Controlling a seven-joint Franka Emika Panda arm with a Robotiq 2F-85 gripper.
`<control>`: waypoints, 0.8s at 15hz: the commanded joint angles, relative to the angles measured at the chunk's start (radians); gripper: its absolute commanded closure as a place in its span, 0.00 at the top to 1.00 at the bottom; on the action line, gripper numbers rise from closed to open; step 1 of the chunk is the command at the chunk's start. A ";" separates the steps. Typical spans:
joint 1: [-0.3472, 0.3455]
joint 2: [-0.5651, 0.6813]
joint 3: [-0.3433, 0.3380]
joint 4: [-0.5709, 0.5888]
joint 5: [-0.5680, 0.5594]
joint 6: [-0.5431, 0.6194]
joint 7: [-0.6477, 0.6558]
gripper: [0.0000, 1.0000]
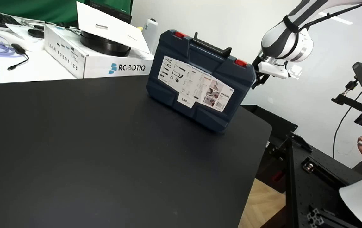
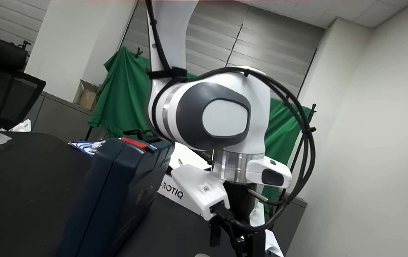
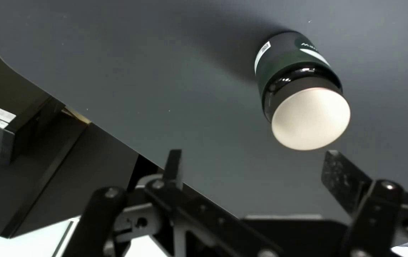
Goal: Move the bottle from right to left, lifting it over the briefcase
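Briefcase (image 1: 201, 80): dark blue, upright on the table (image 1: 89, 152)
Pincer (image 3: 253, 155): released, spread wide, right of the briefcase
Bottle (image 3: 299, 76): standing on the table, near the pincer

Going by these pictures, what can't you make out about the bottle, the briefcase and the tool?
In the wrist view, the full wording on the bottle: it curves out of sight.
In an exterior view, the bottle and part of the tool: apparently behind the briefcase, whose finest print is too small to read.
In an exterior view, whether a pale sliver is the bottle's lid: the lower edge cuts it off.
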 commanded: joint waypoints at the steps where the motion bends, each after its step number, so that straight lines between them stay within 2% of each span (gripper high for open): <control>1: 0.039 0.050 -0.020 0.037 0.051 -0.012 0.133 1.00; 4: 0.066 0.069 -0.027 0.039 0.072 -0.024 0.185 1.00; 5: 0.099 0.076 -0.061 0.036 0.049 -0.051 0.200 1.00; 6: 0.057 0.044 -0.019 0.010 0.054 -0.020 0.142 1.00; 9: 0.087 0.059 -0.044 0.010 0.050 -0.032 0.163 1.00; 12: 0.088 0.061 -0.047 0.011 0.049 -0.033 0.165 1.00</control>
